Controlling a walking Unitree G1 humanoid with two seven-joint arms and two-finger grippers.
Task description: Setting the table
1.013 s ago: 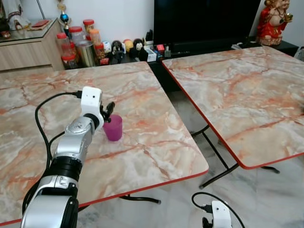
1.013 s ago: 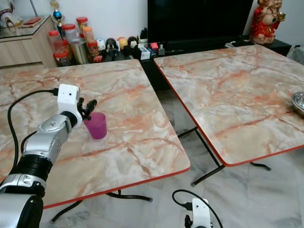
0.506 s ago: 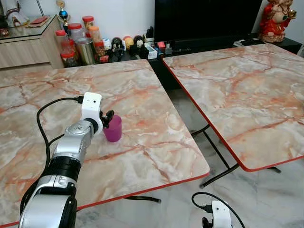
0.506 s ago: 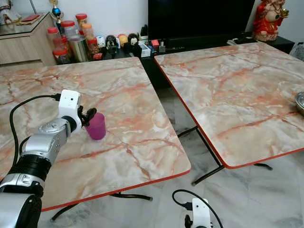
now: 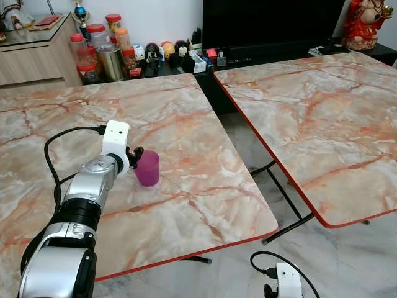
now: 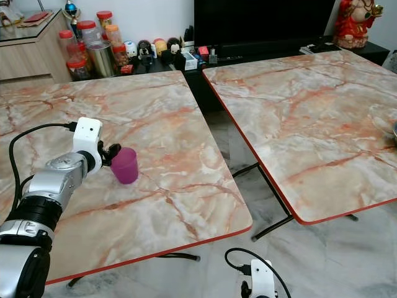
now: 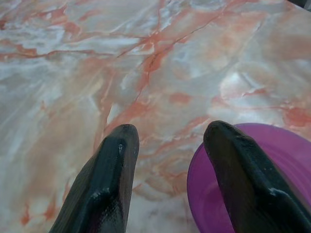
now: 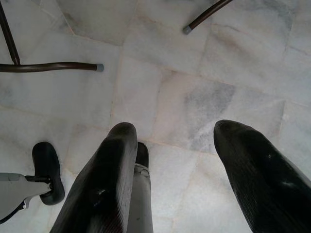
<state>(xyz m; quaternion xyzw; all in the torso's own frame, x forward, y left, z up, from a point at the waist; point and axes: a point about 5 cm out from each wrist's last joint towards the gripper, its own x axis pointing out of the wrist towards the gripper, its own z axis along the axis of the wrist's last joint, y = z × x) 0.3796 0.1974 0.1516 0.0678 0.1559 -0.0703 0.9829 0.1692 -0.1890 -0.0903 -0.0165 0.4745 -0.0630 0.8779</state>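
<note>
Marble-patterned tables, red-edged, side by side before a dark TV (image 5: 267, 25) and a low shelf of jars (image 5: 102, 46) and figurines (image 5: 162, 54).

Purple cup (image 5: 147, 168) upright on the left table (image 5: 186, 124), about midway between its near and far edges and nearer its right edge than its left, well clear of every corner. Cup open-topped, inside not readable from the head views.

Left gripper (image 5: 134, 158) just beside the cup on its left side, fingers apart; in the wrist view one black finger (image 7: 243, 174) across the cup's rim (image 7: 286, 141), the other (image 7: 107, 179) outside over bare marble. Contact with the rim not certain. Silver left arm (image 5: 80, 211) stretched up from the near edge, white wrist camera block (image 5: 116, 141) and black cable (image 5: 56, 155) looped over the tabletop.

Second table (image 5: 322, 118) to the right, apart from the first by a gap of pale tiled floor (image 5: 248, 155). Red statue (image 5: 367, 22) beyond its far corner.

Right gripper (image 8: 180, 179) low over the floor tiles, idle, fingers spread, near metal table legs (image 8: 48, 66); its wrist block (image 5: 288, 280) at the lower frame edge.
</note>
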